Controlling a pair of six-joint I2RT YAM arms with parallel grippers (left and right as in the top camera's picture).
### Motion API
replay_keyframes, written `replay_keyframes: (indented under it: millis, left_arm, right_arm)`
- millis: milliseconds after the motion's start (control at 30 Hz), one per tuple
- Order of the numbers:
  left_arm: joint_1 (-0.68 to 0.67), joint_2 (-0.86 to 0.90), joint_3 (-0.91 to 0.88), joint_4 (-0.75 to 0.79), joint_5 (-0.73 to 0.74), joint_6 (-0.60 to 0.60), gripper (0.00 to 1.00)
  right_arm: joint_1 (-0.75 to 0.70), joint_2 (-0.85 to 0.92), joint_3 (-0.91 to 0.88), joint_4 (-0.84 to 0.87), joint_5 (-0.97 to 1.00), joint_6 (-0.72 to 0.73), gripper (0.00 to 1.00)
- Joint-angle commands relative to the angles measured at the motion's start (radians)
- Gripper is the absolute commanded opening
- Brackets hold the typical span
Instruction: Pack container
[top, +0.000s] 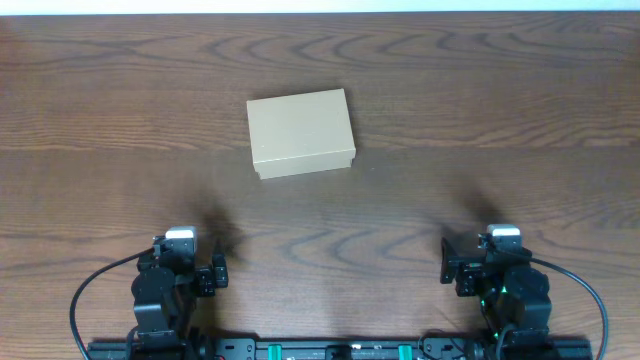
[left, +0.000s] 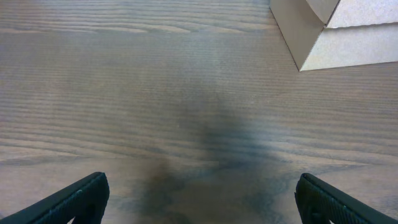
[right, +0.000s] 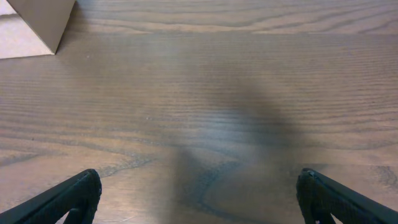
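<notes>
We see the container (top: 300, 132) lid-down mid-table (top: 500, 100), with wood open on every side. The left gripper (left: 200, 193) and right gripper (right: 199, 190) are both spread wide, holding nothing, well apart from it.

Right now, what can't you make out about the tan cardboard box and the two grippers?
- Inside the tan rectangular cardboard box: overhead, its shut lid hides it.
- Rest of the box: both wrist views, frame edges cut off all but a corner.
- The left gripper and the right gripper: wrist views, bottom edge cuts off all but the fingertips.
- The lid's hinge side: overhead, too small to tell.
</notes>
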Motion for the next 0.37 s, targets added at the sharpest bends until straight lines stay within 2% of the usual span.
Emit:
replay_keyframes:
  millis: [0, 333]
  left_arm:
    - [0.007, -0.008, -0.006, -0.002, 0.0, 0.01, 0.95]
    - [0.007, -0.008, -0.006, -0.002, -0.001, 0.01, 0.95]
  right_arm:
    - [-0.011, -0.009, -0.001, -0.008, 0.014, 0.013, 0.99]
    - [-0.011, -0.009, -0.001, -0.008, 0.014, 0.013, 0.99]
